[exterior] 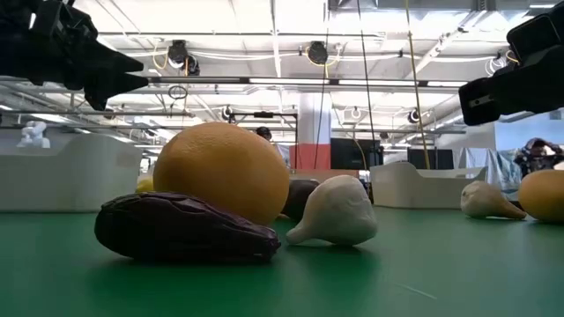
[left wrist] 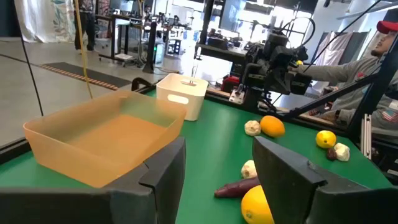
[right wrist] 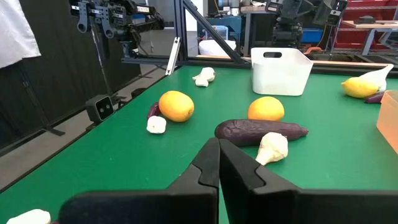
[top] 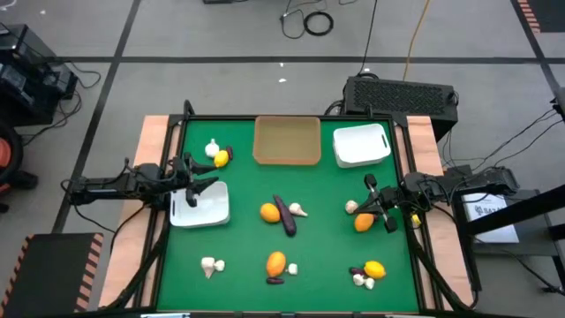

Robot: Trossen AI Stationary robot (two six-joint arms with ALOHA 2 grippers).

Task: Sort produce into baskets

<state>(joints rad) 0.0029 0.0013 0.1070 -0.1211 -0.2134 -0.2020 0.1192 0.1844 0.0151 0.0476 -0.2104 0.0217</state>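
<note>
You have three baskets on the green table (top: pixel 318 252): one tan-brown square plastic basket (top: pixel 287 141) at the far edge in the middle, one white plastic basket with rounded corners (top: pixel 362 146) just to its right, and a second white basket (top: pixel 201 210) on the left side.

From the high view you can count three round orange fruits (top: pixel 269 212), two yellow lemon-like fruits (top: pixel 375 270) and four dark purple elongated pieces (top: pixel 287 216). The whitish garlic-like bulbs (top: pixel 299 209) are at least seven, but some lie too close together for an exact count. All the produce lies on the table cloth, in small groups.

Your left gripper (top: pixel 196 179) hangs over the left white basket. The left wrist view (left wrist: pixel 217 168) shows that its fingers stand apart with nothing between them. Your right gripper (top: pixel 377 203) is near the table's right side, close to one orange fruit (top: pixel 364 223) and one bulb (top: pixel 351 207). The right wrist view (right wrist: pixel 219 155) shows its fingers pressed together on nothing.

The low view gives you what the high view does not: the front orange fruit (exterior: pixel 222 172) touches a wrinkled purple piece (exterior: pixel 185 229), with a bulb (exterior: pixel 335 213) just beside them. The left wrist view also shows a person (left wrist: pixel 373 53) beyond the table.
</note>
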